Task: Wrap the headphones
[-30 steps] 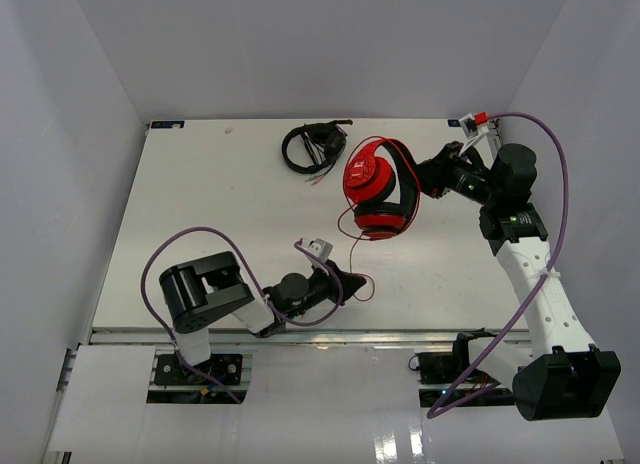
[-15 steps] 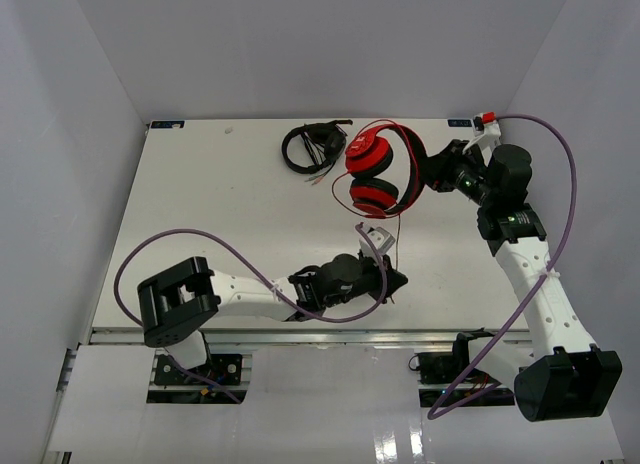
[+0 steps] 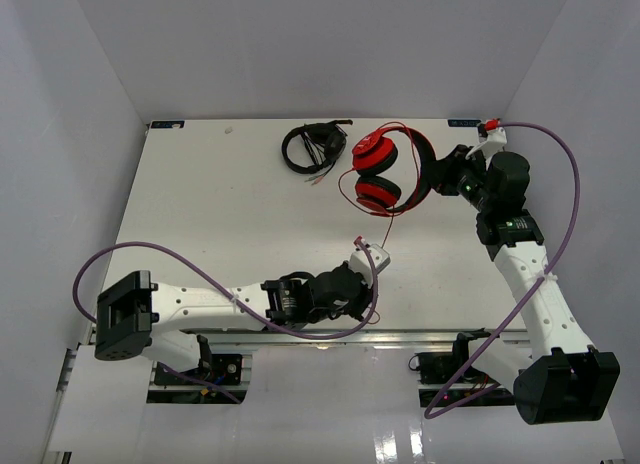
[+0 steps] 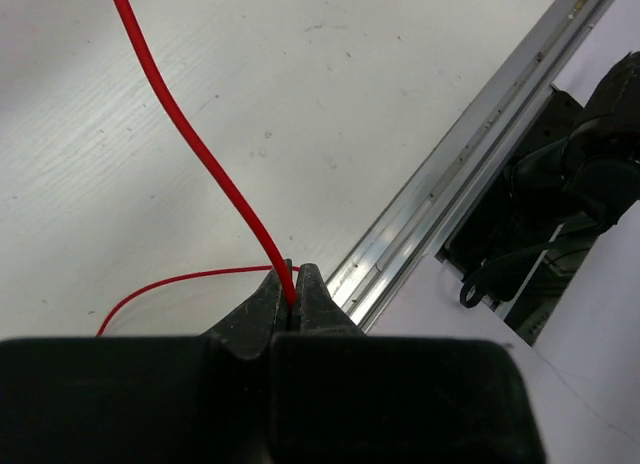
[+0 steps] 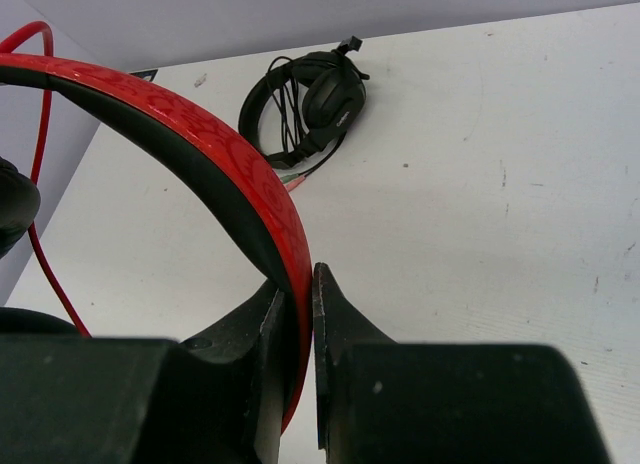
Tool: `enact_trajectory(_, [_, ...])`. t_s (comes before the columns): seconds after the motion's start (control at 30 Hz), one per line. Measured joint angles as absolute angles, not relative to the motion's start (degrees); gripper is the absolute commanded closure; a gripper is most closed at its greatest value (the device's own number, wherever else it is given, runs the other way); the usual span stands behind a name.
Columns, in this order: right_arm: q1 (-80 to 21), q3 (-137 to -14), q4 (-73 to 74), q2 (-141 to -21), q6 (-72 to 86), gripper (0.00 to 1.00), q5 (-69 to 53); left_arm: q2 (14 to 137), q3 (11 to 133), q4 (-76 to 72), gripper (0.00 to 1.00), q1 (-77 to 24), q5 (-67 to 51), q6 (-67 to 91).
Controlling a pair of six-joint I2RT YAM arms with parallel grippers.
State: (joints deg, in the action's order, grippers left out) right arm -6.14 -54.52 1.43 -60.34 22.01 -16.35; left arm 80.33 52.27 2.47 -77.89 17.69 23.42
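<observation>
The red headphones (image 3: 378, 172) hang above the back right of the table, earcups to the left. My right gripper (image 3: 432, 174) is shut on their red and black headband (image 5: 200, 144); the right wrist view shows the band pinched between the gripper's (image 5: 300, 279) jaws. The thin red cable (image 3: 390, 224) drops from the earcups towards the near edge. My left gripper (image 3: 362, 296) is low near the table's front edge and shut on this cable (image 4: 190, 134); in the left wrist view the cable runs up and left from the gripper (image 4: 293, 284). A slack loop hangs from the jaws.
Smaller black headphones (image 3: 312, 146) with a coiled cable lie at the back centre, also seen in the right wrist view (image 5: 310, 104). The metal rail at the table's front edge (image 4: 450, 184) is just ahead of my left gripper. White walls enclose the table.
My left arm has stretched out to the right along the front edge, holding the cable. My right gripper has moved the headphones down and towards the back right.
</observation>
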Motion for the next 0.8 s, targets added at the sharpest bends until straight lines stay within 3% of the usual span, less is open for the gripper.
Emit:
enact_trajectory(0.27, [-6.1, -52.8, 0.8, -58.8, 18.1, 0.92, -12.6, 81.9, 67.7, 21.7, 1.0, -78.3, 22.8, 15.7])
enact_trajectory(0.8, [-6.9, -45.7, -1.9, -58.0, 6.5, 0.92, -9.4, 98.7, 103.3, 59.8, 1.0, -78.4, 33.6, 1.8])
